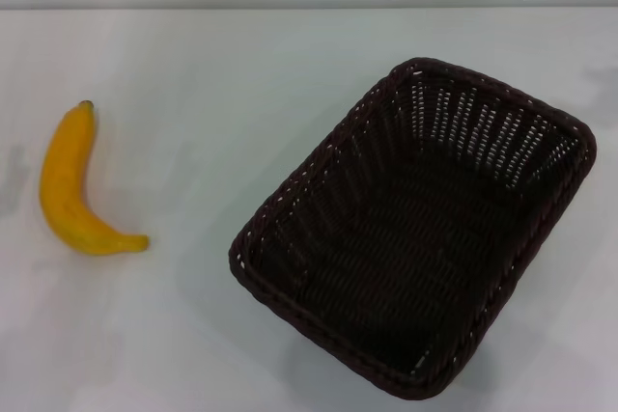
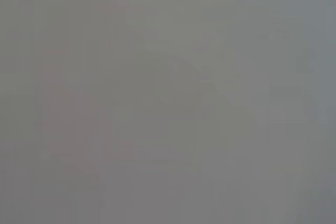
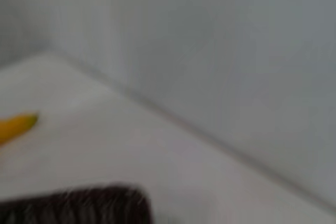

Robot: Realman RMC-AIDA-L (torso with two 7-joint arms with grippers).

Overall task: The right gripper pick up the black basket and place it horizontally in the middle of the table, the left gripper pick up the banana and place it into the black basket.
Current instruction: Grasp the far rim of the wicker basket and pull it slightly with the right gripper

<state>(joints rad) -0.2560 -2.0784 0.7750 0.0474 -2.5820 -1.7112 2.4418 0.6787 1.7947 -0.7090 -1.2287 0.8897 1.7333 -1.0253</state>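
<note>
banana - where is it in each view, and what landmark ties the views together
Head view: banana lies at the left on the table, apart from the basket.
Left wrist view: not in it.
Right wrist view: only one end shows at the picture's edge.
Shared landmark: the basket, whose rim shows there too.

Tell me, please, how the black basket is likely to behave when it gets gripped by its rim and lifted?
The black basket looks woven with openwork sides, so it is probably light for its size. Its braided rim seems thick enough to pinch, though the weave may flex slightly. Being wide and held at one edge, it would likely tilt. It sits askew on the table, apart from the banana.
</note>
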